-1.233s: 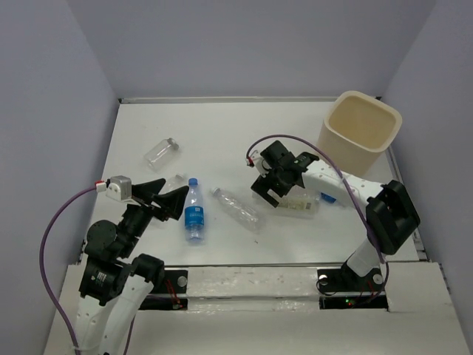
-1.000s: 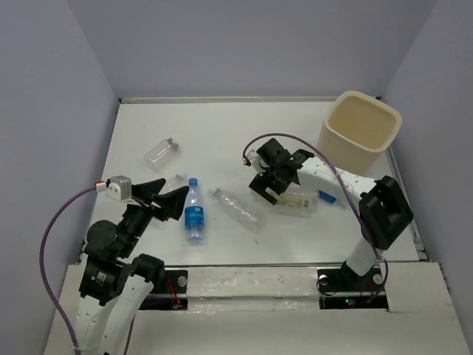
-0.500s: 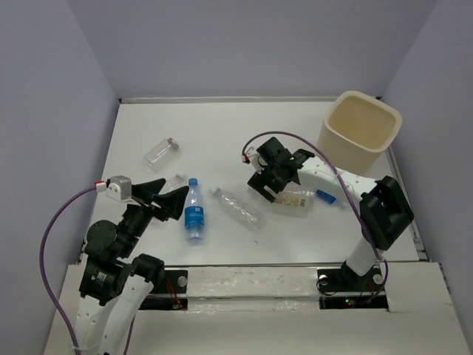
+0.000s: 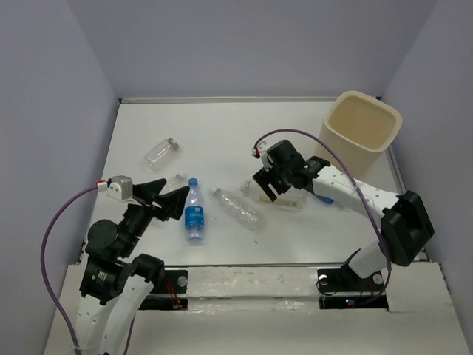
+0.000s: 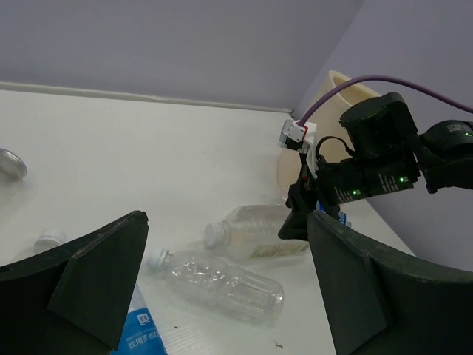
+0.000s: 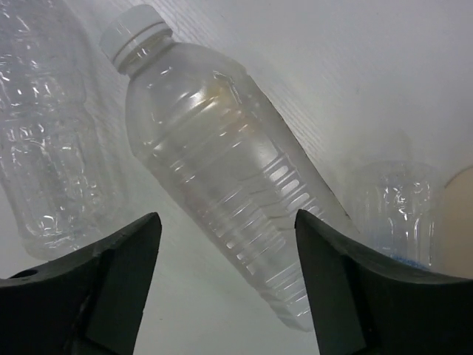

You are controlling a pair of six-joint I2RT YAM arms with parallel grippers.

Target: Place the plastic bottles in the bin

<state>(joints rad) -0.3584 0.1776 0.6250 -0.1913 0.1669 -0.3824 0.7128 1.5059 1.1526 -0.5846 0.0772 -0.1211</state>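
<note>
Moved: right gripper [image 4: 273, 185] has risen slightly and turned over the lying clear bottle [image 6: 222, 170] and drawn its fingers in; left gripper [image 4: 164, 196] has not stirred.
Clear bottle: on its side on the table [image 4: 222, 133], centre-right, cap pointing left, to the near left of the bin [image 4: 347, 151].
Right gripper: fingers astride the bottle's body, mostly spread; a gap shows on one side, so no pinch yet.
Slip risk: smooth, tapered, thin-walled; a squeeze may buckle it or let it squirt out toward the cap.
Knock risk: crumpled bottle [image 4: 236, 208] lies just left and another bottle [image 6: 392, 207] just right; a finger could catch either.
Bin route: far right with a high rim; unless lifted clear, the bottle hits the wall.
Others: blue-label bottle [image 4: 194, 209] and stubby bottle [image 4: 161, 151], left, well apart.
Left gripper: spread wide, holding nothing, near left.
</note>
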